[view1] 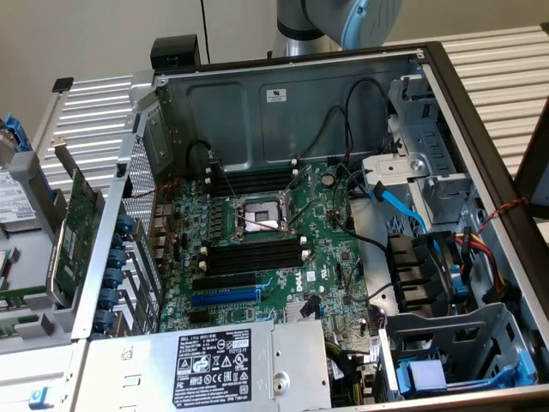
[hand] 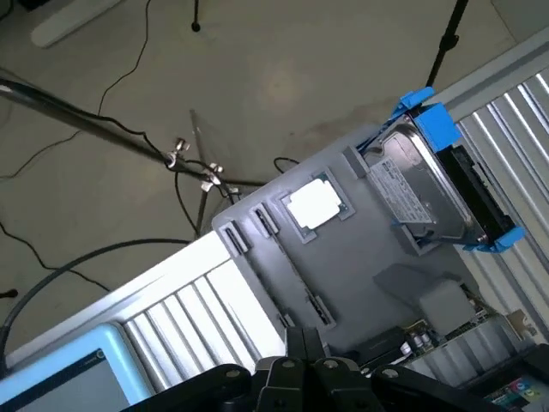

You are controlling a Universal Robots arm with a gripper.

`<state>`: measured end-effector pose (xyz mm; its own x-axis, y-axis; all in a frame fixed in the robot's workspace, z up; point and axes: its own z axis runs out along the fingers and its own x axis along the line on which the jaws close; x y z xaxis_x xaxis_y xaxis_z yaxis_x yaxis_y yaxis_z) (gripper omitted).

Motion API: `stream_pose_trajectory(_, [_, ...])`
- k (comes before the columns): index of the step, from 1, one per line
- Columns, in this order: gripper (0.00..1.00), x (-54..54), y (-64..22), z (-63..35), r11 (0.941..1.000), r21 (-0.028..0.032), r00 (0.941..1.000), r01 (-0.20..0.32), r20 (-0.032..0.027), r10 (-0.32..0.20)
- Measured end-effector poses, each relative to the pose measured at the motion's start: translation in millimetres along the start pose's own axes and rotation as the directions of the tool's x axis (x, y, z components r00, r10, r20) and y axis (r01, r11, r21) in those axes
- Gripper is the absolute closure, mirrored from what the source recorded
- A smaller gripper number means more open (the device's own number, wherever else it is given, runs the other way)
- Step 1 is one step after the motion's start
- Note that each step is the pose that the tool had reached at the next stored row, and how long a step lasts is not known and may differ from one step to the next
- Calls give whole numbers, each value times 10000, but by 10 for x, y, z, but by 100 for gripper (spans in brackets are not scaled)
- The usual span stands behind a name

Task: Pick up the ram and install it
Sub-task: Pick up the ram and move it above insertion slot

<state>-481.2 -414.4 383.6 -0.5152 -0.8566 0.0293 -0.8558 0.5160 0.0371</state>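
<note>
While the arm [view1: 343, 19] hangs behind the open computer case [view1: 292, 94], the claw [hand: 313, 378] looks down over a grey tray [hand: 360, 266]; its spread cannot be told. The ram [view1: 9, 276] seems to be the green sliver at the exterior view's left edge.

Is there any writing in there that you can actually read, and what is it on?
"DELL": white logo on the green motherboard.
White label on the case's back wall: too small to read.
Black label on the power supply: symbols and print, unreadable.
Hard drive label: blurred.
</note>
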Motion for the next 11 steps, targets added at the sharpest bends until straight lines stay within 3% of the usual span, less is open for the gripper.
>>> stream_pose_trajectory(5, [90,-1,0,7,9975,183,9977,683,21,-684])
stream_pose_trajectory(8, [90,-1,-1,11,9951,315,9956,941,-27,-940])
stream_pose_trajectory(11, [90,3,4,15,9928,358,9935,1139,-41,-1138])
